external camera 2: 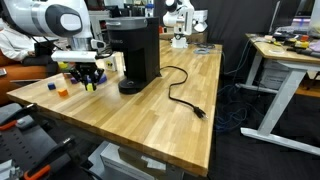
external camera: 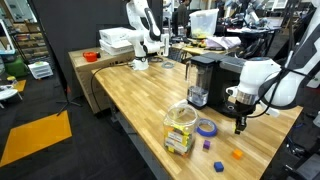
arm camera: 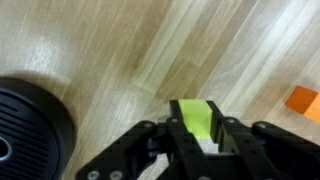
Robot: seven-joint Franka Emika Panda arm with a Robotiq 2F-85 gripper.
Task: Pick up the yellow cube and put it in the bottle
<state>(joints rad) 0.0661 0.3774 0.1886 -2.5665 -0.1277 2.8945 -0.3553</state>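
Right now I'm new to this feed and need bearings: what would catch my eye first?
The gripper is shut on the yellow cube over the wooden table. In an exterior view the black coffee maker stands close by, its cable trailing across the wood. The bottle stands near the table's edge beside a blue tape roll.

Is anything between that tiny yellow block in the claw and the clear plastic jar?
Only a flat blue tape ring and a small purple cube lie between the gripper, holding the yellow cube, and the clear plastic jar.
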